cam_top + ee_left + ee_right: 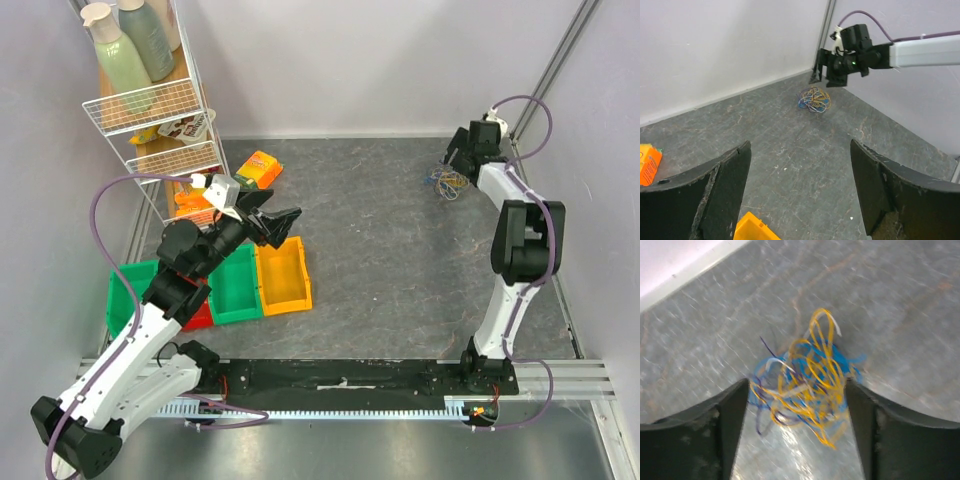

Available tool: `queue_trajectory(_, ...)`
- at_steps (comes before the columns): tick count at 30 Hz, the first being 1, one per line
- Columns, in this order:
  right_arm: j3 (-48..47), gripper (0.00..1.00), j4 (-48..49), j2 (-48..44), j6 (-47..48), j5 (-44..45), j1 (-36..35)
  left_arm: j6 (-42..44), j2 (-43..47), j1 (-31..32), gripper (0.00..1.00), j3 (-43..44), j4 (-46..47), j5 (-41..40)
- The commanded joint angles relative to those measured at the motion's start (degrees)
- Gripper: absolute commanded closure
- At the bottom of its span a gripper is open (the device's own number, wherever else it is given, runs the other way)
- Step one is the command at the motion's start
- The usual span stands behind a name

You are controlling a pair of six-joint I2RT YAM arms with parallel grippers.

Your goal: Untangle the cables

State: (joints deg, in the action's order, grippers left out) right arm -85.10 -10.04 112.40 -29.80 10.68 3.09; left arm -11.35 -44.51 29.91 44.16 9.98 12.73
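Note:
The cables (447,182) are a tangled bunch of thin yellow, blue and dark loops lying on the grey table at the far right, near the back wall. My right gripper (452,160) hangs over them, open. In the right wrist view the cables (805,382) fill the gap between the two fingers (730,410), and I cannot tell whether they touch. My left gripper (283,222) is open and empty, far away over the bins at the left. The left wrist view shows the cables (814,99) in the distance below the right gripper (826,76).
Green (232,285), yellow (282,280) and red bins stand at the left under my left arm. A white wire rack (160,110) with bottles and packets stands at the back left. An orange packet (258,168) lies beside it. Walls close in the table behind and to the right.

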Motion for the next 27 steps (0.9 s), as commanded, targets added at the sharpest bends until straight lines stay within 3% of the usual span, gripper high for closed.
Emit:
queue_trajectory(1, -9.90, 0.29, 1.18, 6.68, -1.48, -6.70, -0.54, -1.04, -1.01, -0.21, 0.15, 0.49, 2.06, 2.91)
queue_trajectory(2, -9.82, 0.40, 0.73, 7.21, -2.36, -8.90, -0.72, -1.04, -1.28, -0.29, 0.15, 0.49, 2.06, 3.00)
queue_trajectory(5, -2.99, 0.49, 3.35, 4.42, -3.51, -12.61, -2.64, -1.83, -2.15, -0.21, 0.15, 0.57, 2.15, 4.05)
queue_trajectory(11, 18.09, 0.83, 7.84, -9.98, -3.60, -17.96, -6.25, -3.23, -4.70, -0.21, 0.18, 1.19, 2.06, 7.30)
queue_trajectory(15, 31.19, 0.92, 9.16, -21.40, -4.99, -28.04, -9.06, -4.81, -7.51, -0.21, 0.19, 1.80, 1.98, 10.46)
queue_trajectory(18, 42.00, 0.91, 10.93, -32.20, -7.20, -34.40, -12.48, -6.04, -10.76, -0.20, 0.24, 2.86, 1.36, 14.06)
queue_trajectory(20, 43.35, 0.84, 4.63, -39.16, -3.97, -30.84, -13.20, -7.10, -12.61, -0.20, 0.27, 3.47, 1.10, 15.91)
queue_trajectory(22, 41.78, 0.67, -1.88, -44.96, -1.24, -22.76, -12.15, -7.89, -13.67, -0.12, 0.28, 3.83, 1.18, 17.50)
queue_trajectory(24, 39.85, 0.42, -3.66, -47.35, 0.52, -19.83, -10.92, -8.42, -14.46, -0.03, 0.28, 3.74, 1.80, 18.64)
queue_trajectory(27, 35.02, 0.30, -6.82, -45.26, 2.29, -15.88, -10.48, -8.51, -16.39, -0.03, 0.28, 4.09, 1.36, 19.70)
